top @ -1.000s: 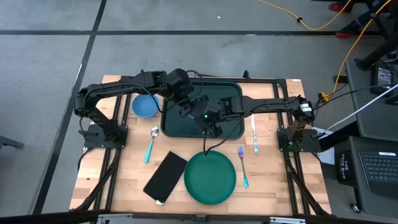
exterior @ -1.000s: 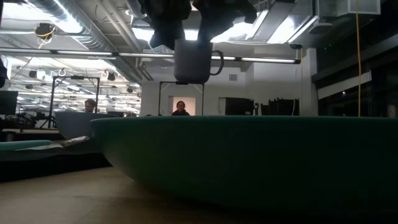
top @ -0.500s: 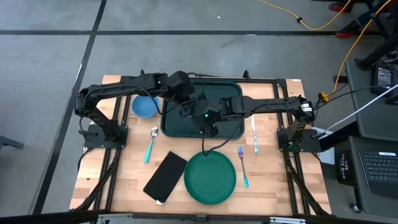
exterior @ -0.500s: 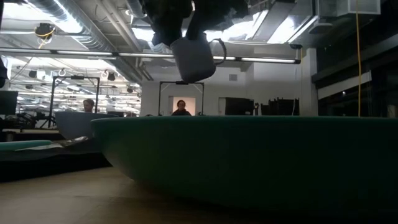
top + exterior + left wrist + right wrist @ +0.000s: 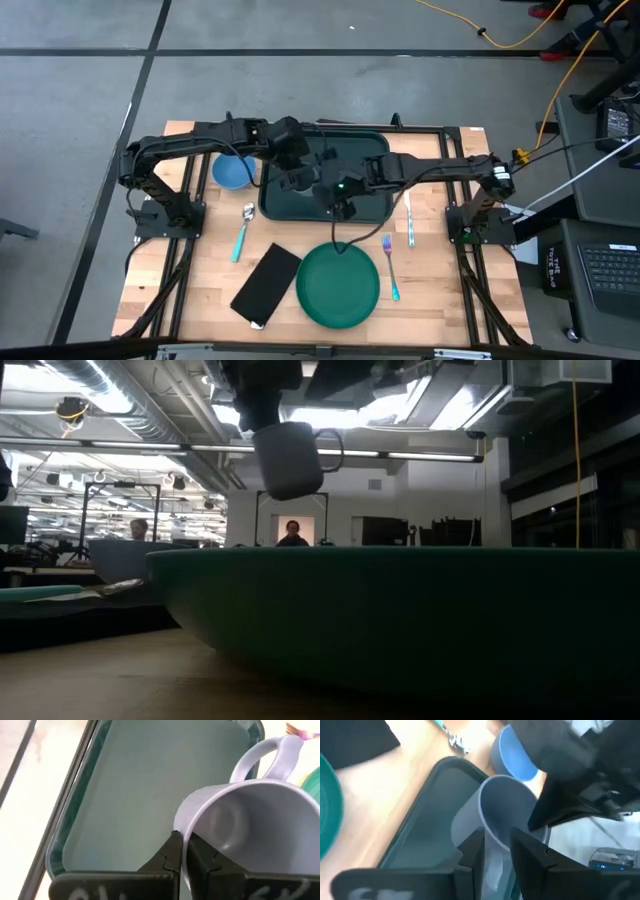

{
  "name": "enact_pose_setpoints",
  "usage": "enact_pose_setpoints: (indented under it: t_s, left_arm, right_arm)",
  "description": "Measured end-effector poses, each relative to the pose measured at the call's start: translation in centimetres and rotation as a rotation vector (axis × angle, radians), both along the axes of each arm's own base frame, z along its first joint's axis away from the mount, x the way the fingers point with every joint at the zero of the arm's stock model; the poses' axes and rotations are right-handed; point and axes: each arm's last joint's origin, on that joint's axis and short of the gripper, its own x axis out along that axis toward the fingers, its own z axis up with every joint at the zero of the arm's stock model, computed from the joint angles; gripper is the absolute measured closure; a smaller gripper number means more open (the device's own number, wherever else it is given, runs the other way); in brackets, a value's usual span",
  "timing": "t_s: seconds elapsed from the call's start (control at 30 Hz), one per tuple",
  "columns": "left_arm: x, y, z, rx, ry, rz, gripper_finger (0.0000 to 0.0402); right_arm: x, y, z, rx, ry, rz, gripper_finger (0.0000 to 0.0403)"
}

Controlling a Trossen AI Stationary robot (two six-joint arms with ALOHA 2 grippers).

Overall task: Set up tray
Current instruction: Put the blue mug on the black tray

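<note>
- Wooden table (image 5: 205,290) carries the tray (image 5: 372,150), directly beneath both grippers.
- Left gripper (image 5: 182,851): fingers nipped tight on the rim of a pale mug (image 5: 250,830), held tilted above the tray.
- Right gripper (image 5: 492,851): fingers astride the same mug's wall, parted; contact not discernible.
- Blue bowl (image 5: 232,171) just beside the tray.

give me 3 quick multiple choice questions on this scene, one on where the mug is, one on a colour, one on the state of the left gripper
1. Where is the mug?
A. held in the air above the tray
B. standing on the round plate
C. lying beside the spoon

2. What colour is the bowl?
A. red
B. blue
C. yellow

3. The left gripper is:
A. open over the fork
B. shut on the mug's rim
C. resting on the table

Answers: 1 A, the low view shows it aloft; 2 B, seen from above; 3 B, its fingers pinch the wall.
</note>
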Motion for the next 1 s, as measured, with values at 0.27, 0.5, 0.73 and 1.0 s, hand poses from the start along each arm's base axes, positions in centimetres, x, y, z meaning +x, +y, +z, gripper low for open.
enact_pose_setpoints:
  t_s: [0.27,0.5,0.73,1.0]
  left_arm:
    - [-1.6,1.7,0.9,-0.003,-0.011,-0.012,0.0399]
    - [-2.4,3.6,0.9,0.039,0.005,-0.021,0.0399]
    - [-2.9,4.8,0.8,0.054,0.015,-0.071,0.0399]
    - [-3.0,8.5,-1.4,0.047,0.1,-0.034,0.0399]
  right_arm:
    - [-2.9,0.6,2.1,0.149,-0.017,-0.078,0.0368]
    - [-5.5,0.3,-0.6,0.219,-0.038,-0.169,0.0397]
    - [-9.0,-0.2,-4.4,0.23,-0.231,-0.197,0.0398]
    - [-11.2,-0.8,-9.6,0.251,-0.424,-0.174,0.0396]
